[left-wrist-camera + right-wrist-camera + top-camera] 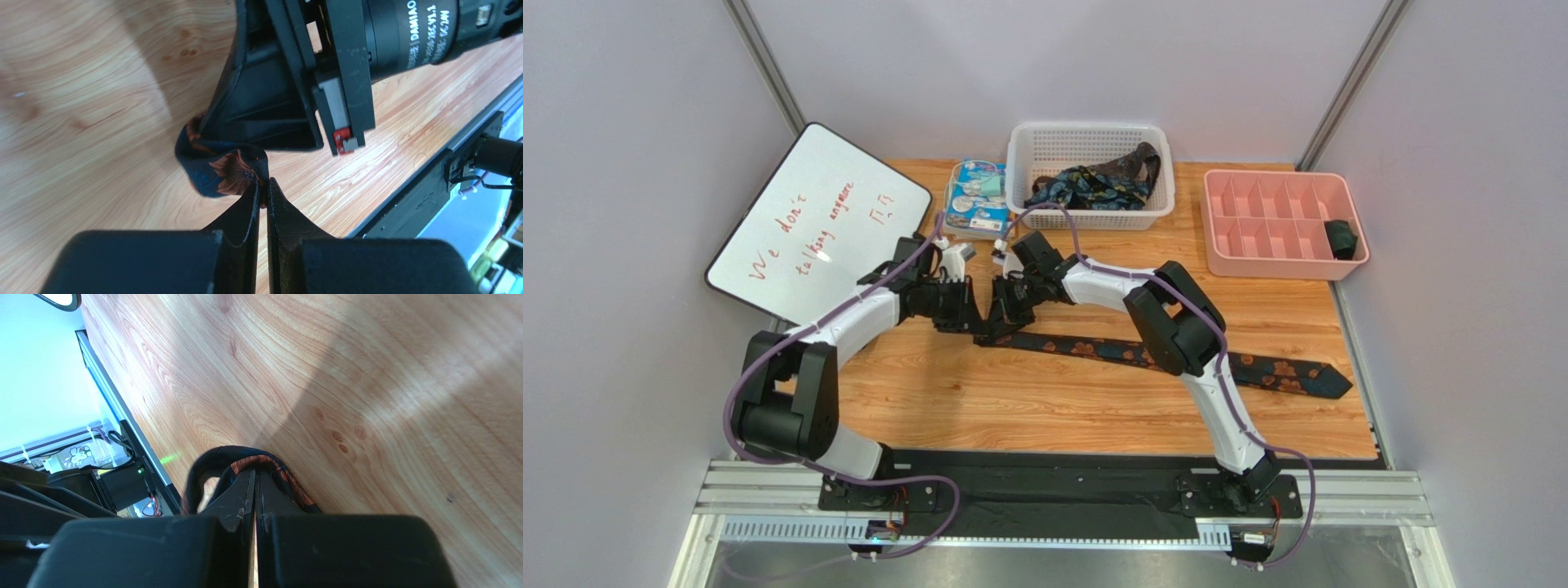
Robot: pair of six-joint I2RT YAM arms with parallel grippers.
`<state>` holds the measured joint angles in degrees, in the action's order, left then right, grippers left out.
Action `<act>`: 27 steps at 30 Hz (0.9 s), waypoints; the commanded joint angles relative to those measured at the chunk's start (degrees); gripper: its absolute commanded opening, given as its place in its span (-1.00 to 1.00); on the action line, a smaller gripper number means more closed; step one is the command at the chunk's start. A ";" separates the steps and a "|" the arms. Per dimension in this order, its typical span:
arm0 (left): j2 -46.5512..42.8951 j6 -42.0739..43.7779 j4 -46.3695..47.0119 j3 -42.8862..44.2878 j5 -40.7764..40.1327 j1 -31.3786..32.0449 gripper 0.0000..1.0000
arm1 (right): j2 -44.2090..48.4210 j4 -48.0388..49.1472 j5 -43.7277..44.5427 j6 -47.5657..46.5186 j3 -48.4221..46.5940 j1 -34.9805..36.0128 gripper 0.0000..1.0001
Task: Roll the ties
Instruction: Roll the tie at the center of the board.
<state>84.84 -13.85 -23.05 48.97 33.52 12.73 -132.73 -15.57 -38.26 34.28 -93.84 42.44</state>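
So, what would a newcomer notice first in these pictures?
At the middle of the wooden table, the left gripper and the right gripper both pinch the curled end of a dark floral tie, which stretches away to the right. Behind stand a white basket holding more ties and a pink divided tray.

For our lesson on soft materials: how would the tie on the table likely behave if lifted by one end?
Probably floppy: the tie curls into a soft loop where the left gripper and right gripper pinch it. Likely light, being thin and lying flat on the table. The loose loop may uncurl if released.
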 commanded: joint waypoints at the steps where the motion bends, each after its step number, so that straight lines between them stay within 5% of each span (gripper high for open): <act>1: 4.10 -3.03 5.64 -0.19 1.99 1.50 -0.84 | -1.48 -1.04 1.87 -0.80 -0.90 0.72 -1.00; 20: 7.19 -1.27 1.69 0.51 -4.69 1.24 -0.93 | 11.60 -8.07 -1.65 -5.63 2.87 -2.27 -0.97; 27: 4.28 -2.15 1.60 1.74 -3.55 1.95 -0.92 | 5.91 -8.25 -2.87 -5.38 3.14 -3.15 -0.99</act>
<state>92.36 -15.14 -21.32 49.01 29.67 13.93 -123.90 -23.40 -39.07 28.86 -90.91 39.59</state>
